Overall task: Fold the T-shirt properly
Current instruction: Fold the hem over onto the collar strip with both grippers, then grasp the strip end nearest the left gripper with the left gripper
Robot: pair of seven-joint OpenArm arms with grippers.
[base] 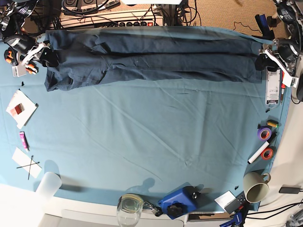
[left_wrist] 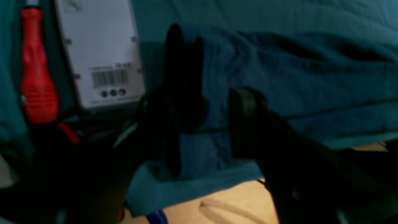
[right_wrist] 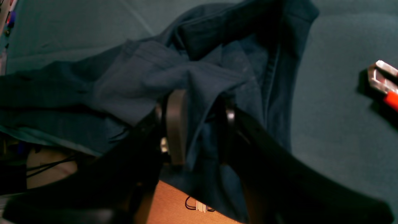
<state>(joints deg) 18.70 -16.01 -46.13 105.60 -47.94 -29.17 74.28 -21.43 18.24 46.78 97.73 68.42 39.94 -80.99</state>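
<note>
Teal tablecloth (base: 156, 137) is carrying the dark navy cotton trousers (base: 151, 59), stretched along the far edge. Right gripper (right_wrist: 199, 124) is pinching bunched fabric between part-closed fingers. Left gripper (left_wrist: 203, 124) fingers are standing wide at the hem; grip unclear, so the hem may slip free.

Trousers: matt dark cloth, creased, stitched hems. Tablecloth (base: 151, 142): matt teal cloth, lightly wrinkled. Right gripper (right_wrist: 199, 124): black plastic w/ dull metal pad. Mug (base: 256, 190): smooth, slight gloss. Screwdriver handle (left_wrist: 37, 68): red plastic, ribbed.
</note>
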